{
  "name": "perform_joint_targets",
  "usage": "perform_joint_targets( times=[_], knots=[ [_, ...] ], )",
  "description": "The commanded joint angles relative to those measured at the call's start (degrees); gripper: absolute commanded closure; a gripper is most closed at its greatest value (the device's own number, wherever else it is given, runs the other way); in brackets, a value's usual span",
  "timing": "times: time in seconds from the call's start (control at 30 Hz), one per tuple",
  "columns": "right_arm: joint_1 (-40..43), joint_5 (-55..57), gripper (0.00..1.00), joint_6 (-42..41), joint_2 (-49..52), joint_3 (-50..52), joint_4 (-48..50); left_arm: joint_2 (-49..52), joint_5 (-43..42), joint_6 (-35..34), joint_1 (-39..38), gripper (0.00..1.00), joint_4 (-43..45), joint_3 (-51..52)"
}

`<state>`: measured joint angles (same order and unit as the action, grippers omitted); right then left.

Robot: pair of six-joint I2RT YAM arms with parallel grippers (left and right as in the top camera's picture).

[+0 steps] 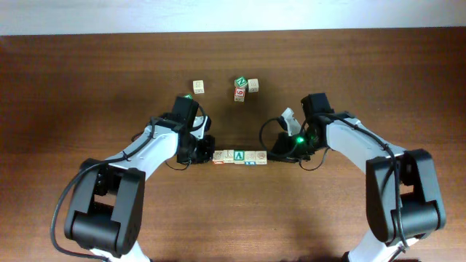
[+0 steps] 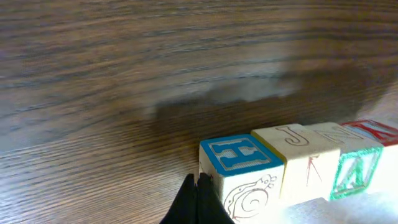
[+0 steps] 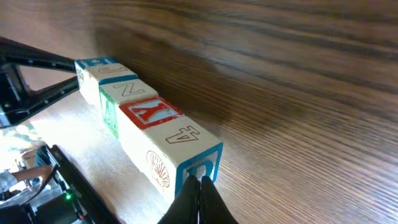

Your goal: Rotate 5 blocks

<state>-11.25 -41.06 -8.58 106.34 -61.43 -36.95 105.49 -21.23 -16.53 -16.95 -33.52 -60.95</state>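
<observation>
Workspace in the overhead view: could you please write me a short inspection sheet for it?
Surface: dark wooden table, no spills seen.
Job's things: row of five blocks, set end to end between the two tools.
Clutter: lone cube and three cubes grouped together, farther back.
Tools: left tool shut, tip at the row's blue "H" end; right tool shut, tip at the opposite end.
Cables: black cable loops beside the right arm, off the blocks.
Surroundings: pale strip beyond the table's far edge; nothing else seen.
</observation>
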Motion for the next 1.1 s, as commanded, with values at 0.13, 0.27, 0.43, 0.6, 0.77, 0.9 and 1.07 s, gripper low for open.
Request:
perform_joint_targets(
  times=[0.13,0.27,0.43,0.6,0.77,0.9,1.07],
  knots=[
    [-4.9,-5.9,0.96,0.8,-0.7,-4.5,-1.8,0.6,-5.7,-0.5,-1.3,1.0,0.5,0.2],
    [-6.7,-5.9,0.95,0.6,-0.9,-6.2,-2.8,0.6,-5.7,-0.5,-1.3,1.0,0.5,0.2],
    [-8.9,-5.9,0.96,0.6,-1.0,-7.9,-3.4,0.6,-5.7,-0.5,-1.3,1.0,0.5,0.2],
    [-10.9,-5.9,0.96,-0.7,-1.0,-8.9,-3.4,0.6,-5.7,-0.5,-1.3,1.0,0.5,0.2],
    [-12.3,-5.9,0.96,-0.9,-1.0,-9.0,-3.3,0.6,-5.7,-0.5,-1.3,1.0,0.5,0.2],
    [-13.2,-5.9,0.96,-1.3,-1.0,-9.7,-3.4,0.6,-5.7,-0.5,-1.3,1.0,0.5,0.2],
    [-14.8,-5.9,0.96,-1.6,-1.0,-12.5,-4.0,0.6,-5.7,-0.5,-1.3,1.0,0.5,0.2]
  ],
)
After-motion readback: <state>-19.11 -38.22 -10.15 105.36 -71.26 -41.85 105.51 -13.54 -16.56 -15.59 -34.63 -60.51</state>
